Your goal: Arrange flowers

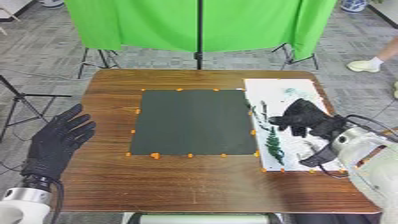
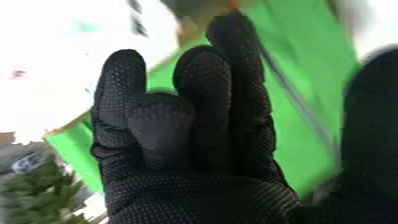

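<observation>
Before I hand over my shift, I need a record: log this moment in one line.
Arrange flowers; right robot hand: above white sheet; green sprig: on white sheet; left robot hand: open, at left edge of table

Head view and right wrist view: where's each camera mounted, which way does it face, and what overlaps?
Head view: on the robot's head, looking forward and down at the table, dark sheet and white sheet; left hand and right hand show, plus parts of the white arms.
Right wrist view: on the right arm's wrist, looking out along the right hand's gloved fingers toward the green cloth.
Shared: right hand and green cloth.
</observation>
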Motion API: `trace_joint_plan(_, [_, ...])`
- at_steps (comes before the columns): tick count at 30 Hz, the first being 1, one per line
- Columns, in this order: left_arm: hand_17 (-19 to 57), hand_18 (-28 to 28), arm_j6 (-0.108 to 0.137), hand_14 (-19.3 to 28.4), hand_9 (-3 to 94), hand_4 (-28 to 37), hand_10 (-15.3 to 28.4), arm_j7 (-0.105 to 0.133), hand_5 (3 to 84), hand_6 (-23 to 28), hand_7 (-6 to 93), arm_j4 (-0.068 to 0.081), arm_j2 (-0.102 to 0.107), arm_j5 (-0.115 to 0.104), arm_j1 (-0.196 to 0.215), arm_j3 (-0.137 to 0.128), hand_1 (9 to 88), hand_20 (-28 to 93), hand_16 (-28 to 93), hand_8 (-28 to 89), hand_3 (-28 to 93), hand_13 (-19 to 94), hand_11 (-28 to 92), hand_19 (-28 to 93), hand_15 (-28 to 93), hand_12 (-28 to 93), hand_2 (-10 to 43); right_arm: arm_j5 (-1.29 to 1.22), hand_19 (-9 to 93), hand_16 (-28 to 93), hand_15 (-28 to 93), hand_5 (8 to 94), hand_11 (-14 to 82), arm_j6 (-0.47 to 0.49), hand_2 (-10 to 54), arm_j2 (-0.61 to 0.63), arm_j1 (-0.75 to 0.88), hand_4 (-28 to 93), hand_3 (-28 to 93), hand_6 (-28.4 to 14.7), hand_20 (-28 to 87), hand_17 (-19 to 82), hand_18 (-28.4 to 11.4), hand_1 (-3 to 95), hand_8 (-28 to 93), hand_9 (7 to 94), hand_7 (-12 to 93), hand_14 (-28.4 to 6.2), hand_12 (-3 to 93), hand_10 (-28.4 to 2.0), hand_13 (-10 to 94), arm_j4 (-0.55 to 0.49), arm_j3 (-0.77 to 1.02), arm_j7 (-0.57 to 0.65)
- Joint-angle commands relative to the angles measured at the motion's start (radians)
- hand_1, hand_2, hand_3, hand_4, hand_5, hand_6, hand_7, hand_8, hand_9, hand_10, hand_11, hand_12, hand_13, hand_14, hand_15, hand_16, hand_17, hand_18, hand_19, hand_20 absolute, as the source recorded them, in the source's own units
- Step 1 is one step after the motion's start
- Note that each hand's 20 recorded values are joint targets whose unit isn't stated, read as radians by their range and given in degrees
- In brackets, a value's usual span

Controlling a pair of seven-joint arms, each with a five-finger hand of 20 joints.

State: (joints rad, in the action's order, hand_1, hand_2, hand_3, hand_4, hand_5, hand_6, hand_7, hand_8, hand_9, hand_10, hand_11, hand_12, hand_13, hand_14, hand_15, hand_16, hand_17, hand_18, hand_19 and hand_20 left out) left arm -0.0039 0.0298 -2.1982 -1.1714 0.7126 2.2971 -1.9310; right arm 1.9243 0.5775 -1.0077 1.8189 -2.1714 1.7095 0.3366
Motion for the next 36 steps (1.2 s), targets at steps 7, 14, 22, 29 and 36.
trace_joint_plan(7, [-8.0,20.8,0.020,14.2,28.2,-28.1,12.2,-0.014,32.9,3.4,24.5,0.001,-0.005,-0.002,-0.009,-0.002,26.2,7,-4,-13,69,22,32,49,50,14,-2.7,0.273,87,28,81,86.5,53.8,0.139,-7.4,0.164,-0.088,-28,59,-0.9,18,34,-21.4,15.1,-20,87.2,39,-12.5,32.0,-12.1,77,0.054,-0.169,0.166])
trace_joint_plan(14, [-8.0,20.8,0.015,14.2,28.3,-28.2,12.2,-0.011,32.9,3.4,24.4,0.000,-0.003,-0.002,0.001,-0.007,26.1,7,-4,-13,69,22,32,49,49,14,-2.8,0.221,88,29,81,84.9,53.5,0.206,-6.4,0.186,-0.080,-28,63,-1.1,17,34,-21.3,12.3,-19,86.4,40,-12.5,32.8,-12.2,77,0.070,-0.212,0.176])
trace_joint_plan(22, [-8.0,20.8,0.014,14.2,28.4,-28.3,12.3,-0.020,33.0,3.4,24.2,0.009,0.013,-0.006,-0.020,0.004,26.1,7,-4,-13,69,22,32,49,49,14,-2.7,0.248,88,29,81,84.4,53.5,0.211,-5.4,0.196,-0.073,-28,64,-1.1,16,34,-21.4,11.9,-19,86.1,39,-12.4,32.5,-12.3,77,0.091,-0.245,0.169])
trace_joint_plan(29, [-8.0,20.8,0.006,14.3,28.5,-28.2,12.3,-0.011,33.0,3.4,24.3,0.010,0.022,-0.009,-0.010,0.004,26.0,7,-4,-13,69,22,32,49,49,14,-2.6,0.265,88,28,81,83.9,54.2,0.230,-3.3,0.208,-0.070,-28,65,-1.3,15,34,-21.4,10.1,-19,85.6,38,-12.2,32.3,-12.4,77,0.100,-0.267,0.161])
trace_joint_plan(36, [-8.0,20.8,0.002,14.3,28.5,-28.3,12.3,-0.021,33.0,3.4,24.3,0.015,0.026,-0.007,-0.023,0.011,25.9,7,-4,-13,69,22,32,49,49,14,-2.6,0.305,88,27,81,83.9,54.5,0.250,-5.5,0.200,-0.064,-28,71,-1.0,14,34,-21.3,12.4,-19,85.5,38,-11.8,31.7,-12.4,77,0.096,-0.311,0.162])
